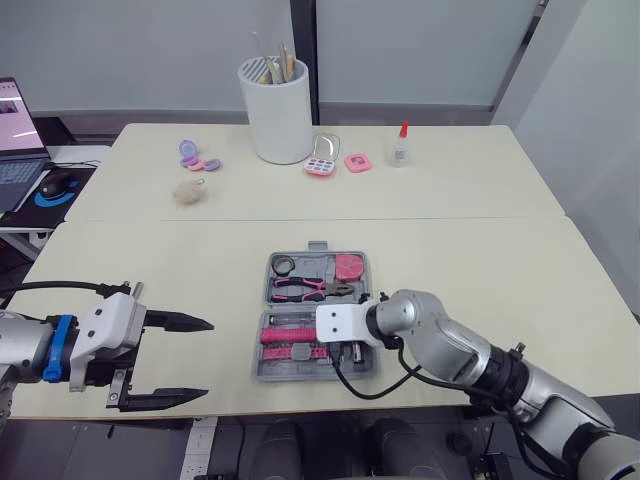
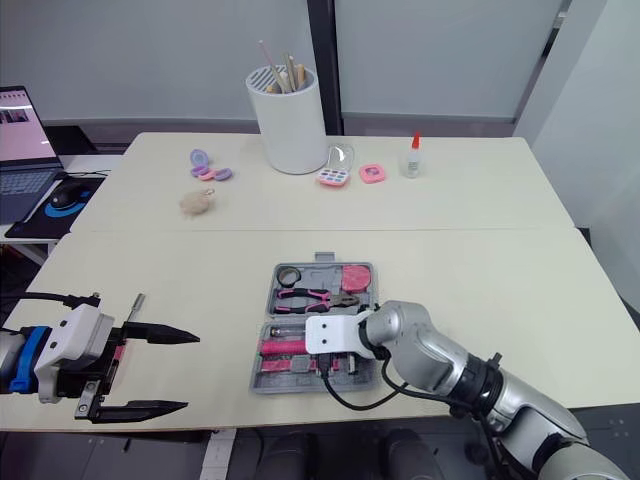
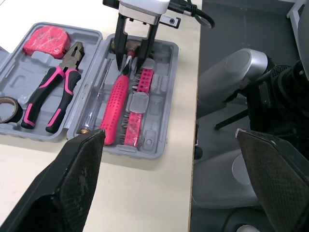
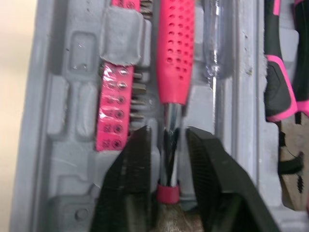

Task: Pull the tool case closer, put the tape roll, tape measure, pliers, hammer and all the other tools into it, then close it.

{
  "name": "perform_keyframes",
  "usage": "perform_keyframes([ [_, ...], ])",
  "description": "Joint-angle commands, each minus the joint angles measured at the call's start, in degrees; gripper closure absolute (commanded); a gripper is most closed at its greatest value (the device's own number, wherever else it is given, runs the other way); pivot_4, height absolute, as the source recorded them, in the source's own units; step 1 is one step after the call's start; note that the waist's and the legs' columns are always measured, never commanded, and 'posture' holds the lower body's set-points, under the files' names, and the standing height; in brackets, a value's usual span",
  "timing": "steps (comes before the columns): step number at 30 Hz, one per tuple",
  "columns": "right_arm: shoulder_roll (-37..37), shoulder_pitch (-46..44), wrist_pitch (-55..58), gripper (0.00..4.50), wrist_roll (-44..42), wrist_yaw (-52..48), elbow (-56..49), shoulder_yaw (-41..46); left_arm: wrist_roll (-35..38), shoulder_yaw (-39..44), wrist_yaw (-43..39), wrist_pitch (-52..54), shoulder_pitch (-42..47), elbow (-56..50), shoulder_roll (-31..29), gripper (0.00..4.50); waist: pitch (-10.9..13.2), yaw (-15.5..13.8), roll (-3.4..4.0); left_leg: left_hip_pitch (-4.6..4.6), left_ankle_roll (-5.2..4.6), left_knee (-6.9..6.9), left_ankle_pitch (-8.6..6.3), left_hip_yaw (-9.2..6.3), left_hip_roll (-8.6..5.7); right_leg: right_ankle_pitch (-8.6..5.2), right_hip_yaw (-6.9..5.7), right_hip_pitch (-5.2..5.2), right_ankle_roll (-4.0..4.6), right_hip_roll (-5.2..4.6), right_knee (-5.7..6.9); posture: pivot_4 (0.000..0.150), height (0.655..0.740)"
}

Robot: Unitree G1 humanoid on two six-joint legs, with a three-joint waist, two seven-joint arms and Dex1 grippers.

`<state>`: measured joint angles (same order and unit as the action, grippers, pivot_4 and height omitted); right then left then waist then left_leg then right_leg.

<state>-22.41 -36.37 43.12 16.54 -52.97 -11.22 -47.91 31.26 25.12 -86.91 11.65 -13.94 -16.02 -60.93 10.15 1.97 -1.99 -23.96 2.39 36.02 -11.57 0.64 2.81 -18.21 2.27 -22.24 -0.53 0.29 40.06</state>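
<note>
The tool case (image 3: 161, 92) lies open near the front edge of the table (image 1: 480, 290), with the tape roll (image 1: 284, 265), pliers (image 1: 310, 289) and tape measure (image 1: 347, 266) in its far half and the hammer (image 4: 176, 53) in its near half. The right gripper (image 4: 168, 140) reaches into the near half, its fingers slightly apart on either side of the hammer's metal shaft. The left gripper (image 1: 205, 358) hovers wide open over the table's front left edge, well apart from the case.

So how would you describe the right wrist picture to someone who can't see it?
The right gripper sets its two black fingers either side of the steel neck of a pink-handled hammer lying in the grey tool case, with a slight gap on each side. Beside it lie a pink bit strip, a clear-handled screwdriver and pink-and-black pliers.
</note>
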Motion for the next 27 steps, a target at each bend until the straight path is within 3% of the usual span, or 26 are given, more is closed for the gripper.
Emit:
perform_keyframes([
  [1,0.8,0.0,1.0,2.72,-3.5,-0.5,-4.6,6.3,-0.2,0.6,0.0,-1.3,0.2,-0.2,0.2,0.00,0.0,0.0,0.01,-0.01,0.00,0.00,0.00,0.00,0.00,0.00,0.00,0.00,0.00,0.00,0.00,0.150,0.7400],
  [6,1.9,2.6,-9.4,2.72,-9.8,0.5,-2.4,13.8,-0.6,-0.8,0.7,-2.0,1.3,0.4,0.6,0.00,0.0,-0.1,-0.02,-0.01,0.00,0.00,0.00,-0.01,-0.02,0.00,-0.01,0.02,0.00,-0.03,-0.02,0.150,0.7400],
  [15,4.7,5.9,-21.2,4.48,-12.1,1.4,8.8,14.6,-0.9,-1.6,0.9,-2.7,1.9,0.8,1.1,0.00,0.0,0.0,-0.02,-0.01,0.00,-0.01,0.00,0.02,-0.01,0.00,0.02,0.02,0.00,-0.01,-0.01,0.150,0.7400],
  [27,7.1,9.7,-21.6,4.48,-5.8,5.4,16.4,9.5,-1.1,-1.0,1.6,-2.9,0.9,0.3,1.2,0.00,0.0,0.0,-0.05,0.01,0.00,-0.01,0.00,0.02,-0.01,0.00,0.02,0.02,0.00,0.00,-0.01,0.150,0.7400],
])
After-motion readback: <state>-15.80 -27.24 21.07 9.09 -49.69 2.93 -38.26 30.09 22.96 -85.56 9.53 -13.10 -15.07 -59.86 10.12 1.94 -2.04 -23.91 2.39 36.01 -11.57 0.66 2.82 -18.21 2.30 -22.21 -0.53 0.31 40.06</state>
